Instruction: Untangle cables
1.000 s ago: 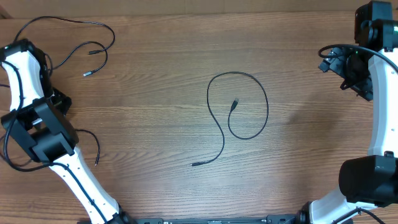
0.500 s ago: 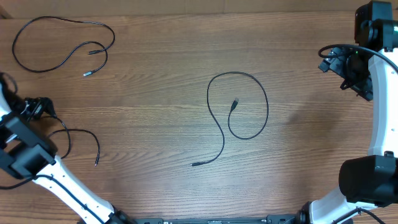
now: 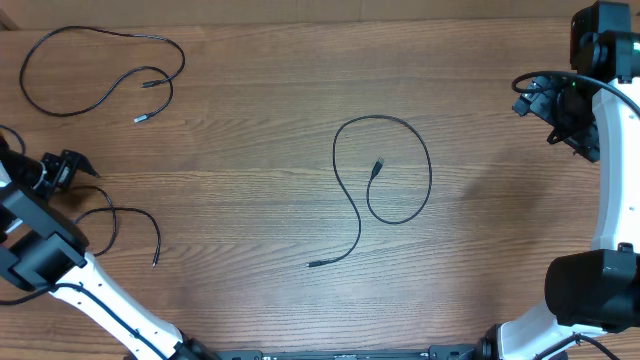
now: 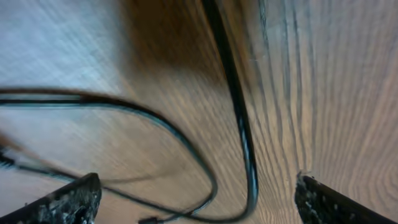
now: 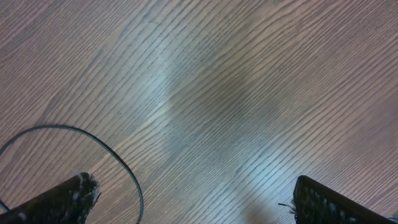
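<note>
1. Cables check: one thin black cable (image 3: 380, 118) curls in a loop at the centre of the brown wooden desk (image 3: 250, 130), lying free.
2. Over in the far left corner, a second thin black looped cable (image 3: 110, 34) sits well apart.
3. By the left edge, a third black cable (image 3: 125, 209) trails near the left gripper (image 4: 198, 202), whose jaws are spread and pinch nothing.
4. Near the far right corner the right gripper (image 5: 196, 199) hovers, jaws spread wide, empty.

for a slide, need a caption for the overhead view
Three black cables apart on a wooden table: top-left cable, centre cable, and lower-left cable beside the left end effector.
</note>
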{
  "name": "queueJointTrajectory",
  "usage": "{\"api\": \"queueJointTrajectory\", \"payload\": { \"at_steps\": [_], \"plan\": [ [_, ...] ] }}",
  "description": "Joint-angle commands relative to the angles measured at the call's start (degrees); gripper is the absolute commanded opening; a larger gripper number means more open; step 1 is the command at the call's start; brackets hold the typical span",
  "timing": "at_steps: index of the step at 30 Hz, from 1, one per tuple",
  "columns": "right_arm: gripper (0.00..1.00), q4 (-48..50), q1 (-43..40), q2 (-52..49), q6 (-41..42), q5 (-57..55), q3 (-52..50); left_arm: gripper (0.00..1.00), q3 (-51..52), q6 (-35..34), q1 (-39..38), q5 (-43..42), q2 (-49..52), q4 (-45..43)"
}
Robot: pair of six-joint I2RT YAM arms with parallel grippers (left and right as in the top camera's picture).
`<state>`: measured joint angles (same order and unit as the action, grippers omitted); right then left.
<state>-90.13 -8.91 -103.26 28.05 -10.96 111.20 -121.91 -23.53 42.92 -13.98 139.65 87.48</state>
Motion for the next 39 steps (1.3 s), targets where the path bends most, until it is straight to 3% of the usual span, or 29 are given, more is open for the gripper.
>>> {"api": "queueJointTrajectory", "payload": {
  "at_steps": [1, 8, 10, 13, 15, 18, 20, 24, 27, 39],
  "plan": [
    [1.00, 0.1, -0.1, 0.7, -0.2, -1.0, 0.0, 0.95, 3.9, 0.6, -0.2, -0.9, -0.2, -2.6],
    [1.00, 0.1, -0.1, 0.7, -0.2, -1.0, 0.0, 0.87, 10.3, -1.0, -0.2, 3.8, -0.2, -8.6],
    [1.00, 0.1, -0.1, 0.7, -0.2, -1.0, 0.0, 0.80, 10.5, -1.4, -0.2, 6.0, -0.2, -9.4],
    [1.00, 0.1, -0.1, 0.7, -0.2, -1.0, 0.0, 0.51, 10.5, -1.4, -0.2, 8.9, -0.2, -10.8],
    [1.00, 0.1, -0.1, 0.7, -0.2, -1.0, 0.0, 0.38, 10.5, -1.4, -0.2, 10.2, -0.2, -11.7],
    [1.00, 0.1, -0.1, 0.7, -0.2, -1.0, 0.0, 0.33, 10.5, -1.4, -0.2, 10.3, -0.2, -13.7],
    [1.00, 0.1, -0.1, 0.7, -0.2, -1.0, 0.0, 0.23, 10.5, -1.4, -0.2, 10.3, -0.2, -15.6],
    [1.00, 0.1, -0.1, 0.7, -0.2, -1.0, 0.0, 0.19, 10.5, -1.4, -0.4, 10.0, -0.2, -18.2],
    [1.00, 0.1, -0.1, 0.7, -0.2, -1.0, 0.0, 0.05, 10.5, -1.4, -0.6, 9.9, -0.2, -20.0],
    [1.00, 0.1, -0.1, 0.7, -0.2, -1.0, 0.0, 0.04, 8.7, 1.7, -2.8, 9.9, -0.2, -29.2]
  ]
}}
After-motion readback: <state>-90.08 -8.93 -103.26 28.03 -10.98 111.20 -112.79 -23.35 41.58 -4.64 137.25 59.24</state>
